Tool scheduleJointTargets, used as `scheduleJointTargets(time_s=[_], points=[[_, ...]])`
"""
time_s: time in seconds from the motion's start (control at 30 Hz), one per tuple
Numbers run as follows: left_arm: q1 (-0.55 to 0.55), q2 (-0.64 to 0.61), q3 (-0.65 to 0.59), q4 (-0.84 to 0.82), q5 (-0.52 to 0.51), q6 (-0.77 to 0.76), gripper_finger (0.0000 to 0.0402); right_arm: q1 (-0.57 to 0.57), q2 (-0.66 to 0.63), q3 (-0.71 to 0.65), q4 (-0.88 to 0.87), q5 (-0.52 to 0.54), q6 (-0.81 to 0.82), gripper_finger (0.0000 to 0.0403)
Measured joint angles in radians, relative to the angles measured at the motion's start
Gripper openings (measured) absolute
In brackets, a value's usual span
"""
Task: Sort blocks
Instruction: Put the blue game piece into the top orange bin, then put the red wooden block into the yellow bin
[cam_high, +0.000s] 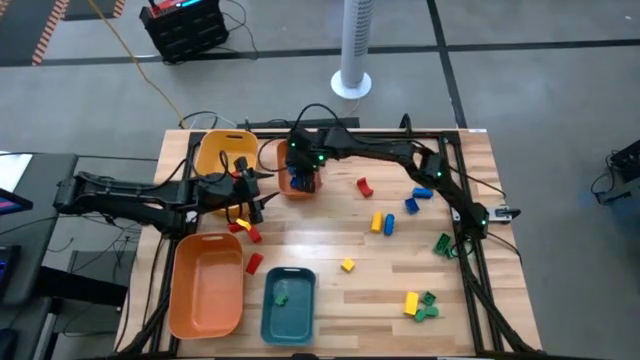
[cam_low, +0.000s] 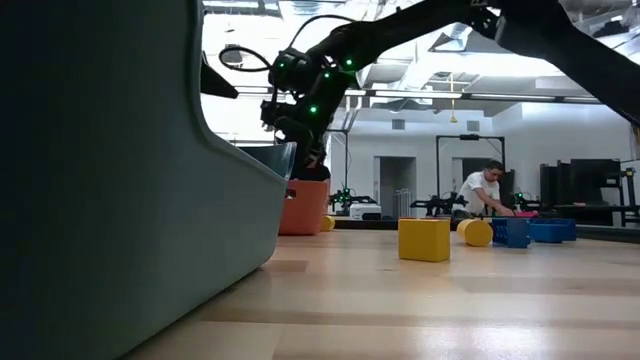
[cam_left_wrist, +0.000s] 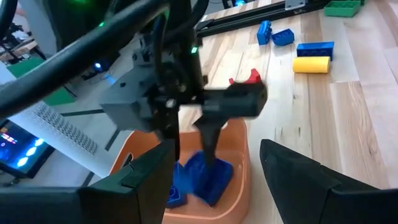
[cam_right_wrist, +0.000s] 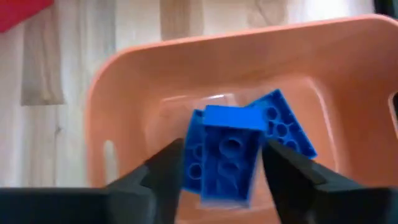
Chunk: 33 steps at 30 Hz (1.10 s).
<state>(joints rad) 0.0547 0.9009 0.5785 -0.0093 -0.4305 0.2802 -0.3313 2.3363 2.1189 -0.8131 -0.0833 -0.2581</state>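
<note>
My right gripper (cam_right_wrist: 225, 177) hangs open over the small orange tray (cam_high: 298, 186) at the table's far middle, fingers pointing down. A blue block (cam_right_wrist: 227, 160) sits between its fingers with a narrow gap on each side, above or on other blue blocks (cam_right_wrist: 287, 127) in that tray. My left gripper (cam_high: 250, 197) stands open and empty beside that tray, toward the table's left. Loose red (cam_high: 365, 186), blue (cam_high: 415, 198), yellow (cam_high: 347, 265) and green (cam_high: 442, 243) blocks lie on the table's right half. Two red blocks (cam_high: 247, 232) lie near my left gripper.
A yellow tray (cam_high: 222, 150) stands at the far left, a large orange tray (cam_high: 205, 290) at the near left. Beside it a teal tray (cam_high: 290, 312) holds a green block (cam_high: 281, 297). A person (cam_low: 485, 190) works in the room behind the table.
</note>
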Motion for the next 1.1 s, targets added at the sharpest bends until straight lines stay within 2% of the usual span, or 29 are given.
scheduleJointTargets(time_s=[0.13,0.27,0.37,0.5,0.7,0.87,0.93,1.1], points=[[0.000,0.000,0.000,-0.001,0.006,-0.001,0.0231,-0.013,-0.044,0.010,-0.098,-0.005,-0.004,0.0262],[0.000,0.000,0.000,-0.002,0.015,-0.001,0.0231,-0.078,-0.189,-0.039,-0.120,0.062,-0.034,0.0268],[0.000,0.000,0.000,-0.002,0.034,-0.002,0.0231,-0.168,-0.235,-0.134,-0.039,0.017,-0.054,0.0269],[-0.001,0.000,0.000,-0.022,0.036,-0.008,0.0231,-0.261,-0.218,-0.266,0.030,-0.064,-0.084,0.0270],[-0.001,0.000,0.000,-0.032,0.035,-0.012,0.0231,-0.306,-0.218,-0.364,0.157,-0.078,-0.238,0.0270],[-0.001,0.000,0.000,-0.030,0.034,-0.011,0.0231,-0.333,-0.204,-0.357,0.231,-0.107,-0.311,0.0270],[0.001,0.000,0.000,-0.029,0.033,-0.011,0.0231,-0.344,-0.178,-0.361,0.234,-0.147,-0.316,0.0270],[0.021,0.000,0.000,-0.029,0.032,-0.012,0.0231,-0.339,-0.123,-0.363,0.232,-0.150,-0.311,0.0270]])
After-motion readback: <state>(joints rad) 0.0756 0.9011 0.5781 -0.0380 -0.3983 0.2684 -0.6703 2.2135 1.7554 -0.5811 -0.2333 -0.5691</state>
